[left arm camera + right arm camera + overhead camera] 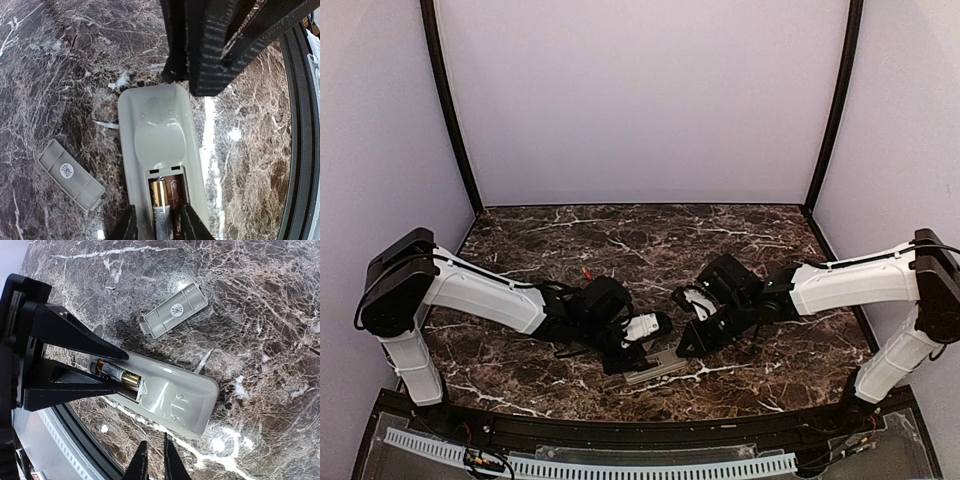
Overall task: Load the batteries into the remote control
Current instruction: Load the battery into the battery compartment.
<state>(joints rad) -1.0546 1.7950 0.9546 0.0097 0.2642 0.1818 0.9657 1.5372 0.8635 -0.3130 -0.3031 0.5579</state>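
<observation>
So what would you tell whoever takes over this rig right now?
Left gripper: open, fingers straddling the remote control's open battery bay.
Right gripper: slightly open, empty, by the remote's other end.
Remote lies back-up on the marble table; its grey battery cover lies loose beside it.
Done: cover off, one battery seated.
Left: fill the empty second slot. A small red thing behind the left arm may be that battery.

Overhead camera behind arms facing table, both wrist cameras close above the remote control (160, 150)
</observation>
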